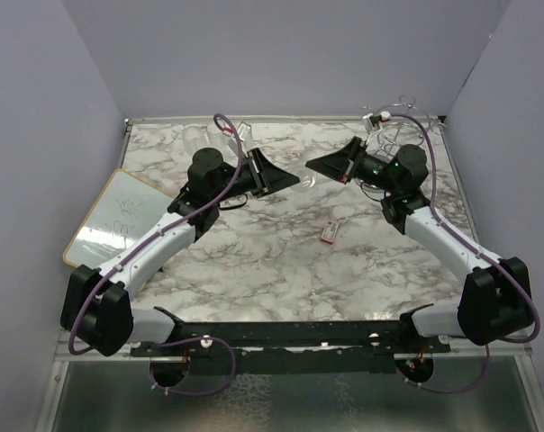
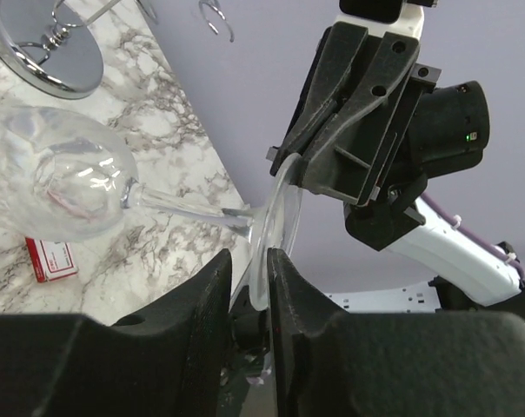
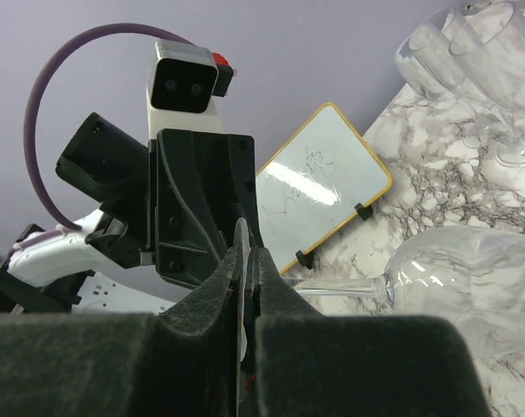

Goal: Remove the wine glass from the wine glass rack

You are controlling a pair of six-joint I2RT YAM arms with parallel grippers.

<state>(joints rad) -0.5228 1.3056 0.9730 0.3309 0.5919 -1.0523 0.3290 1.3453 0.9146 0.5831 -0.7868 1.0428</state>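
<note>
We see the clear stemmed wine glass (image 2: 128, 189) off the thin silver wire rack with the round shiny base (image 2: 45, 52). It hangs upside down in the air over the middle of the white-and-grey marbled table (image 1: 281, 261), between the two arms. Its bowl points down toward the table and its flat round foot faces the tools.

The right tool (image 3: 245, 265) is clenched on the rim of the foot, with the thin glass disc pinched between its black fingers. The left tool (image 2: 249, 265) meets it from the opposite side, with one finger on each side of the same foot. One finger lies against the disc and a narrow slit shows beside the other, so this tool is not gripping yet.

The rack stands on the table at the far right, apart from the held glass. Several other clear glasses (image 3: 458, 52) are at the back left of the table.

A small red-and-white box (image 1: 330, 233) lies on the table below the glass. A white board with a yellow frame (image 1: 119, 216) leans at the table's left edge.
</note>
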